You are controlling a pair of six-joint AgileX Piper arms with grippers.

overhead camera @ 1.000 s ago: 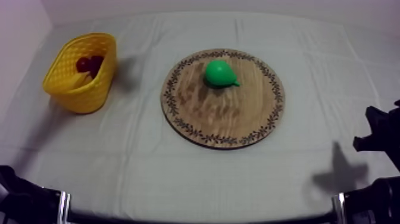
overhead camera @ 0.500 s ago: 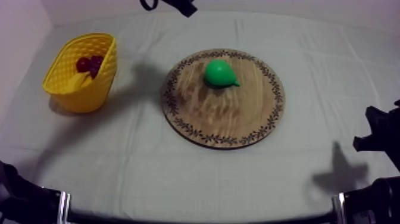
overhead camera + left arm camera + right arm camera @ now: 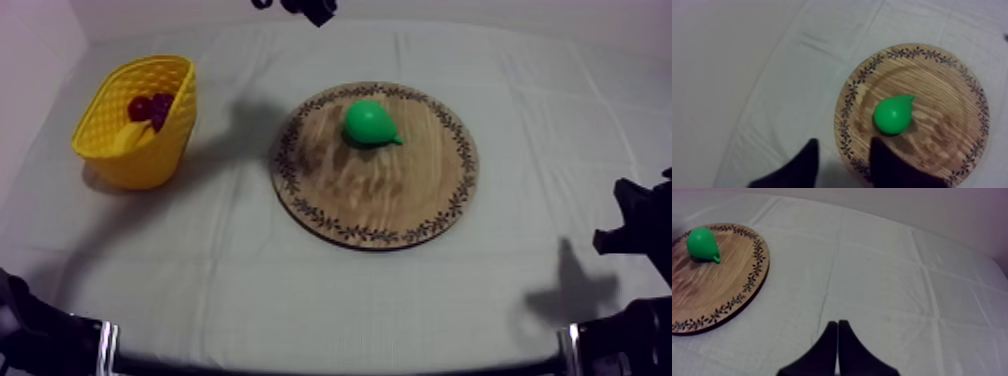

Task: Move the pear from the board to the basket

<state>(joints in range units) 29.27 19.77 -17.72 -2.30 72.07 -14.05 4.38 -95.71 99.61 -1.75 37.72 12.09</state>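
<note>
Our left gripper [image 3: 844, 142] had swung in and hung open above the round pattern-rimmed wooden board [image 3: 944, 145], near the green toy pear [image 3: 892, 114]. We judged the grasp was next.
</note>
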